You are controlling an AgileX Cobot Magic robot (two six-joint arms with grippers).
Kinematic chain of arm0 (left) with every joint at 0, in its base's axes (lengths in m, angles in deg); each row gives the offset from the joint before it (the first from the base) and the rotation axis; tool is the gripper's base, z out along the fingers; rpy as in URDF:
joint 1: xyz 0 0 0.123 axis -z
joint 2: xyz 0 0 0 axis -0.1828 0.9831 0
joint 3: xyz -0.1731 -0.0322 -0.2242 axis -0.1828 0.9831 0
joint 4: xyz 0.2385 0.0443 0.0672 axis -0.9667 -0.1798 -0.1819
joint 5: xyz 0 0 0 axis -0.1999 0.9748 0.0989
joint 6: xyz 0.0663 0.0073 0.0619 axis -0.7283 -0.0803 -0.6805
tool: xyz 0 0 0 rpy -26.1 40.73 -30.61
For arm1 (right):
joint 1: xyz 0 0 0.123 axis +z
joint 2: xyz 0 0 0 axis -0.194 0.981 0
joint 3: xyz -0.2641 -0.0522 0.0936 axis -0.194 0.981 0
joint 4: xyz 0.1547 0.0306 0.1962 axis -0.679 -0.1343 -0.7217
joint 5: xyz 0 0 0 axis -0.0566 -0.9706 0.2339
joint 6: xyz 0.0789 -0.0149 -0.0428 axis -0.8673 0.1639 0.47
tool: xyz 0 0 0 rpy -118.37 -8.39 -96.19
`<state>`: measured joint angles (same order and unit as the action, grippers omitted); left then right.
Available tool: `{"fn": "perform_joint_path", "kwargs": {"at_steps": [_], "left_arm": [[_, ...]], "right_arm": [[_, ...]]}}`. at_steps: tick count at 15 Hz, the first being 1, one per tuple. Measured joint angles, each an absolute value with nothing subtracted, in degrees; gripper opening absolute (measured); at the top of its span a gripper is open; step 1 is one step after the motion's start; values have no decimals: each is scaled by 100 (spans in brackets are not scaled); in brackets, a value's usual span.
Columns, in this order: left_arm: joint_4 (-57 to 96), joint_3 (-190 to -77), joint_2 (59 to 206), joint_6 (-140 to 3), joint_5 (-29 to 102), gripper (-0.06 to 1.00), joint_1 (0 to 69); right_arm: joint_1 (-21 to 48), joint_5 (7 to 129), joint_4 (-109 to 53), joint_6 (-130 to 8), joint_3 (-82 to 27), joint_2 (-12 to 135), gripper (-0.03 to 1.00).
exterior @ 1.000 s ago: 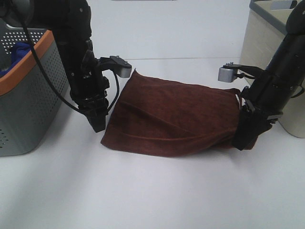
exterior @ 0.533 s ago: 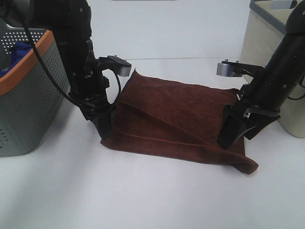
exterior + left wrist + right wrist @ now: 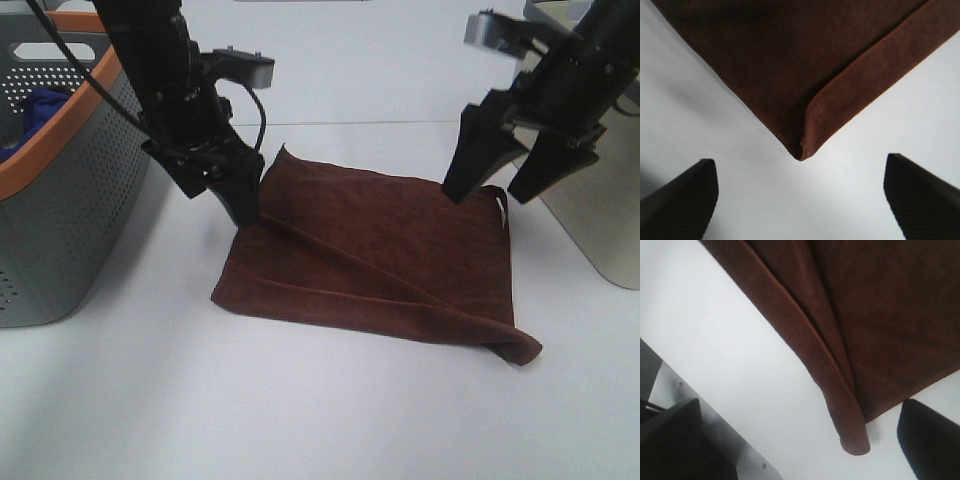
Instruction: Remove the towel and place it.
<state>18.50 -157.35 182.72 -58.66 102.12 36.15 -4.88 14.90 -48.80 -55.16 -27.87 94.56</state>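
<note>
Both grippers, left (image 3: 243, 196) and right (image 3: 497, 172), hang spread and empty above the towel (image 3: 370, 260), which lies limp on the white table (image 3: 300, 410) between two baskets; you would likely pinch this light, soft cloth at a hemmed corner.

Setting: a robot test bench in a lab. Indicators: a bare white table (image 3: 300, 420), a plain white backdrop, two black arms with wrist cameras, a grey perforated basket (image 3: 60, 200) at left, and a beige bin (image 3: 590, 200) at right.
</note>
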Motion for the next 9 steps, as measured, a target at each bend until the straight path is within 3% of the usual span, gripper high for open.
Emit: {"fn": "perform_joint_path", "kwargs": {"at_steps": [6,9], "left_arm": [[1460,-16463,17212,-4205,10235,85,3615],[686,-16469,16622,-3809,10246,84,3391]], "right_arm": [[-505,1456,-4072,-7224,-4190,8511,95],[-1027,1450,-3779,-7630,-4763,8253,95]]}}
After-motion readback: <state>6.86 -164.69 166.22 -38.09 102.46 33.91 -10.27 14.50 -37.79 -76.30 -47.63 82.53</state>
